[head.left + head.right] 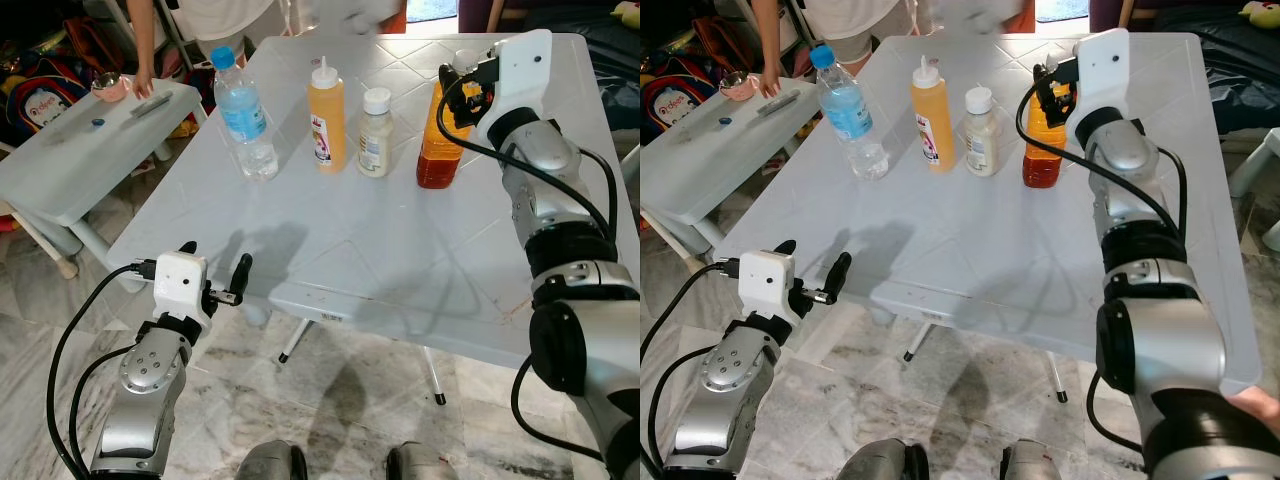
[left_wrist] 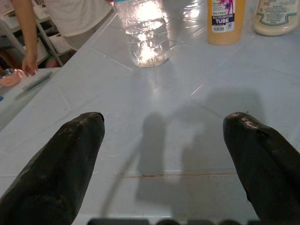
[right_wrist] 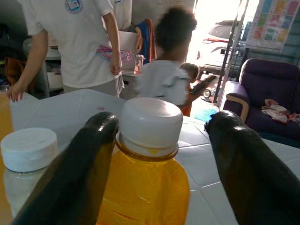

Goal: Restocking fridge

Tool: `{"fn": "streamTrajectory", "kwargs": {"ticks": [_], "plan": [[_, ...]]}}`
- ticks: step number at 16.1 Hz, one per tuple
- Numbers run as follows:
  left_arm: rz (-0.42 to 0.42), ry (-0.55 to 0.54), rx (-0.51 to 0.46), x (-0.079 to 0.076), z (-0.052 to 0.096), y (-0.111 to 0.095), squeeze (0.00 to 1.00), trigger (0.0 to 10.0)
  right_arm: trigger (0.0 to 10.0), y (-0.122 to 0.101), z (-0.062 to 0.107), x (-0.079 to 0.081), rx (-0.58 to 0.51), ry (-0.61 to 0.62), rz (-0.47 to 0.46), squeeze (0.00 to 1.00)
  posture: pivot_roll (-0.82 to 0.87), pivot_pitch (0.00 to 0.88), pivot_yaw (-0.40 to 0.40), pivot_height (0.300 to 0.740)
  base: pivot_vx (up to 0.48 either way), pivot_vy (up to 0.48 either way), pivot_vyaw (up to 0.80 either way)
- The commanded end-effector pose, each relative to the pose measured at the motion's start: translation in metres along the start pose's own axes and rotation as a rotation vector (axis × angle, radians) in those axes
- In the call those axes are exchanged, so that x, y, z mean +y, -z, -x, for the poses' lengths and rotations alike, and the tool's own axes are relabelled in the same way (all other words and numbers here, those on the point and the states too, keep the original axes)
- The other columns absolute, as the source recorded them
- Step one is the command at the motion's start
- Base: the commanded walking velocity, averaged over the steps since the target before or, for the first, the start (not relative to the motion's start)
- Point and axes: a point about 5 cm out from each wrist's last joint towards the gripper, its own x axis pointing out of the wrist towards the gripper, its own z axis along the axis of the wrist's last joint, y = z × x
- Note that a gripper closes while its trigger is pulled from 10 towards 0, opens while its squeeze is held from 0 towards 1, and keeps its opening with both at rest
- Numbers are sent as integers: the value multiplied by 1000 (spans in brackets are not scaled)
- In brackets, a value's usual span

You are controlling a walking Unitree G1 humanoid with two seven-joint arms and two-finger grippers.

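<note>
Here, amber liquid in bottle (image 1: 440, 140).

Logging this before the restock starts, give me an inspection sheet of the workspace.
Surface: white plastic table, seams visible.
Job's things: water bottle, yellow squeeze bottle, white-capped jar, orange juice bottle in a row, upright.
Clutter: nothing seen on this table.
Grippers: right gripper open, straddling the juice bottle's neck; left gripper open at the near edge.
Cables: black, on both wrists.
Surroundings: people beyond, side table, marble floor.

Bright daylight, soft shadows, slight blur
</note>
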Motion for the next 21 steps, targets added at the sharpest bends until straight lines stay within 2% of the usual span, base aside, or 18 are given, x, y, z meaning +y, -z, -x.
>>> {"fn": "streamTrajectory", "kwargs": {"ticks": [1,5,13,15,16,18,21], "plan": [[-9,-14,9,4,1,1,0,10000,0,-4,-4,5,-2,-32,11,0,67,80,149,740,0,0,0],[-4,-2,18,2,-2,2,0,10000,0,-6,-7,10,7,-83,-21,0,57,74,148,740,0,0,0],[11,22,27,-4,-7,5,0,10000,0,11,-5,12,118,-70,-40,0,33,63,145,740,0,0,0],[17,30,28,-6,-9,6,0,10000,0,8,-5,15,94,-59,-41,0,28,56,142,740,0,0,0],[18,31,28,-7,-9,6,0,10000,0,7,-5,17,87,-58,-46,0,25,49,137,740,0,0,0],[26,29,28,-8,-11,8,0,10000,0,8,0,31,73,-41,-122,0,16,35,125,740,0,0,0],[44,35,12,-13,-18,5,0,10000,0,2,16,46,39,-26,-159,0,-12,35,116,740,0,0,0]]}}
